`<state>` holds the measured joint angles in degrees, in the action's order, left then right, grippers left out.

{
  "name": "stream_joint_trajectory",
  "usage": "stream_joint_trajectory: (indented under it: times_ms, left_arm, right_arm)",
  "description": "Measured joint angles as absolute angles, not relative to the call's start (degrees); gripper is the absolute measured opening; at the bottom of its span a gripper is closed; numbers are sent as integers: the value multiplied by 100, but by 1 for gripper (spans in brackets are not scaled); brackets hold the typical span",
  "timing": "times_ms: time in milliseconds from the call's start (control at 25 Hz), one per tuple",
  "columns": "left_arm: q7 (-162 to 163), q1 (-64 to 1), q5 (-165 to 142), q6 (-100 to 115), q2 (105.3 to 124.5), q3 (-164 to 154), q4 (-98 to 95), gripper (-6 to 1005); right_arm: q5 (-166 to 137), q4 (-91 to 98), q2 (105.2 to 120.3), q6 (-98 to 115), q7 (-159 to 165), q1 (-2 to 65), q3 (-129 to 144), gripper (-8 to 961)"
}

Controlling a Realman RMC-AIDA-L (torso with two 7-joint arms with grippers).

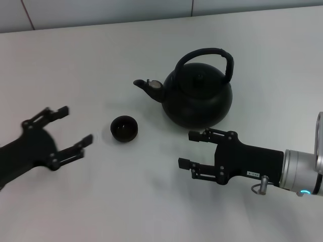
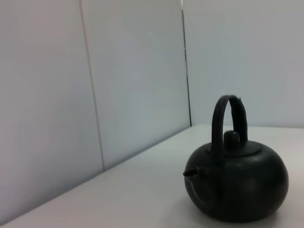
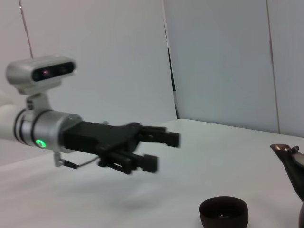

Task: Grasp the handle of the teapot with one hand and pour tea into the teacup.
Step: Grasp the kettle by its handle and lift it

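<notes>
The matte black teapot (image 1: 199, 96) stands upright at the middle right of the white table, and its spout (image 1: 146, 86) points toward my left side. Its arched handle (image 1: 207, 52) rises over the knobbed lid. The small black teacup (image 1: 124, 128) sits in front of the spout, a little apart from the pot. My right gripper (image 1: 188, 148) hovers open just in front of the teapot's body, touching nothing. My left gripper (image 1: 75, 125) is open to the left of the teacup. The left wrist view shows the teapot (image 2: 237, 183) and handle (image 2: 228, 118). The right wrist view shows the teacup (image 3: 223, 212) and the left gripper (image 3: 164, 151).
The white table (image 1: 151, 201) meets a pale panelled wall (image 1: 101, 12) at the far edge. Nothing else stands on the table besides the teapot and the teacup.
</notes>
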<state>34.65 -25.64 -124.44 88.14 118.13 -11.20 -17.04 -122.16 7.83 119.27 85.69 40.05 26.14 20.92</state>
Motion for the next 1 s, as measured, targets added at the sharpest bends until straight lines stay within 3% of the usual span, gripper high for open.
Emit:
stream_joint_trajectory:
  times_ms: [160,360,480,1000]
  left_arm:
    - [3551,-2258,-12439,9357,11762,-1012,-2073,865]
    - [3599,-1970,-12434,9904,11495,-996,-2148,865]
    - [3668,-1943,-12434,10007,11436,-981,-2135,865]
    - [3753,-1898,-12513,10096,11374,-1375,-2223,864]
  right_arm:
    - [-12216,784,11926,8569,4016,2638,2090,722]
    - [-12216,792,11920,8569,4019,2644,2074,722]
    - [-12216,792,11918,8569,4020,2646,2073,722]
    - [-12217,791,11925,8572,4007,2597,2021,723]
